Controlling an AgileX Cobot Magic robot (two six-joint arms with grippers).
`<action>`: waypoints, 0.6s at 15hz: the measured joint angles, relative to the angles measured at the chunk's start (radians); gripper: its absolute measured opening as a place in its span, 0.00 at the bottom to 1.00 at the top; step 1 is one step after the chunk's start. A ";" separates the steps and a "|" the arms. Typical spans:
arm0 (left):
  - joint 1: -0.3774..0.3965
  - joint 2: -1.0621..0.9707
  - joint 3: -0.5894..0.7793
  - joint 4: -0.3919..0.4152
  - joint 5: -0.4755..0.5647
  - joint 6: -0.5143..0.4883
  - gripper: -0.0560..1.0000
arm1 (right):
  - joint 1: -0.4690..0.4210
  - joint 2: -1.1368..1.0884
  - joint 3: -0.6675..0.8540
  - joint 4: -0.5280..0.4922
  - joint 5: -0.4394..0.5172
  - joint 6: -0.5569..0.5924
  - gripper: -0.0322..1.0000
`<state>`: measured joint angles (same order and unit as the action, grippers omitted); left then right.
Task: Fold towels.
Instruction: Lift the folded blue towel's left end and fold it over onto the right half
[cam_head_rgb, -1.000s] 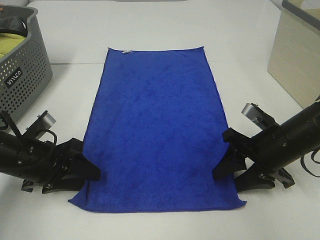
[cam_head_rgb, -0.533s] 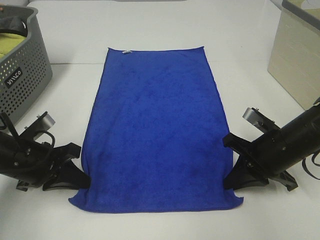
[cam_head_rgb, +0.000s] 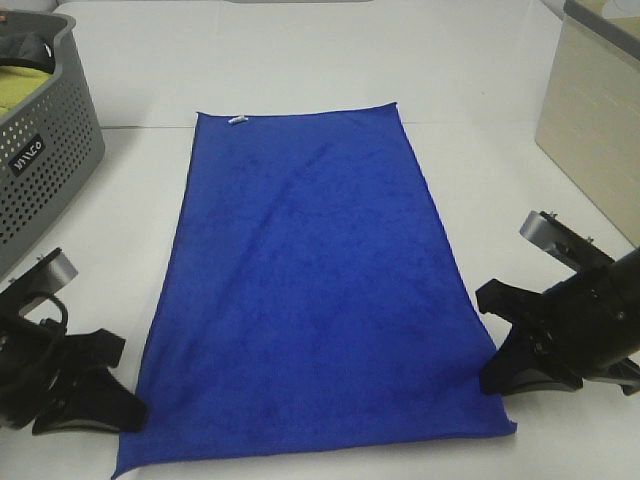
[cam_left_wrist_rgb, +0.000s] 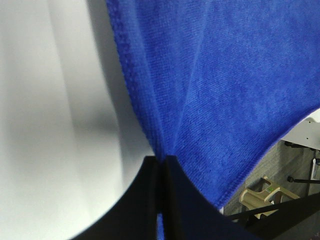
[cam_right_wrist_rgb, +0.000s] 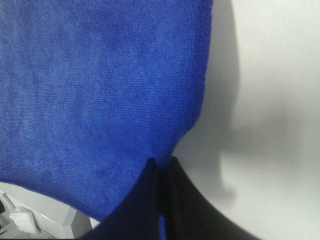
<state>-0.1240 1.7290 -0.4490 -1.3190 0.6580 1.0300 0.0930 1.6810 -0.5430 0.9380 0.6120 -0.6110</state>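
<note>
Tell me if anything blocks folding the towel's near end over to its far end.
Nothing visible does. The left claw and right claw are shut on the towel, its top is bare, and the basket and beige box stand clear to the sides.

Looks like a robotics lab bench: white table (cam_head_rgb: 300, 60), grey perforated basket (cam_head_rgb: 55, 150), beige cabinet (cam_head_rgb: 590, 110).
</note>
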 joint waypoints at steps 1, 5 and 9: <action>0.000 -0.037 0.046 0.001 0.001 -0.001 0.06 | 0.000 -0.033 0.037 -0.005 0.007 0.010 0.03; 0.000 -0.142 0.166 0.001 0.020 -0.019 0.06 | 0.000 -0.104 0.137 -0.049 0.016 0.028 0.03; 0.000 -0.147 0.079 0.000 0.025 -0.092 0.06 | 0.000 -0.131 -0.020 -0.176 0.101 0.114 0.03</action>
<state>-0.1240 1.5820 -0.3700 -1.3190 0.6830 0.9380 0.0930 1.5500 -0.5630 0.7620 0.7130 -0.4970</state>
